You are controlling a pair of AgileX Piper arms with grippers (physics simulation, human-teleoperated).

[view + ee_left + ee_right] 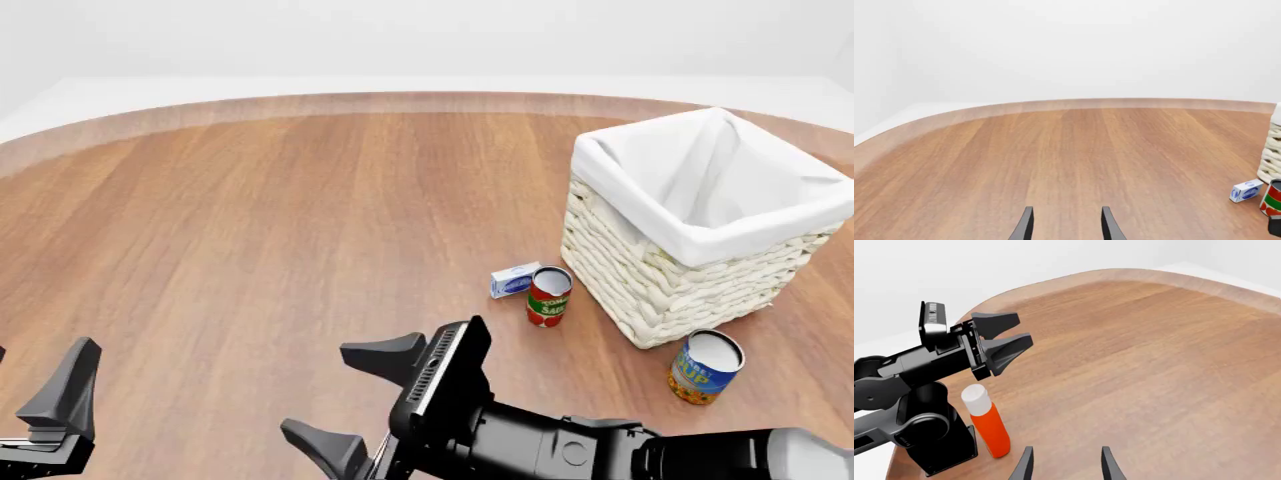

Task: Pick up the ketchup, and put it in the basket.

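1. The ketchup (986, 422) shows only in the right wrist view: it stands upright on the wooden table (267, 220), white cap up, just beside the black base of the left arm (934, 440), near the table's edge.
2. The left gripper (1006, 346) appears in that same view above and beyond the bottle, its fingers spread apart with nothing between them; in the front view only one of its fingers (64, 392) shows at the lower left corner.
3. The right gripper (350, 400) sits low in the middle of the front view, turned toward the left side, its two dark fingers wide apart and empty. Its fingertips (1026, 462) point toward the bottle's side of the table, not touching it.
4. The basket (641, 270) stands at the far right of the table, well apart from the bottle, its white liner (707, 180) folded over the rim.
5. Just beside the basket's near-left corner stand a red-and-green can (547, 297) and, touching or nearly touching it, a small blue-and-white box (511, 281).
6. A blue-and-yellow can (703, 367) stands at the basket's near corner.
7. The right arm's black body (601, 450) crosses the lower front view.
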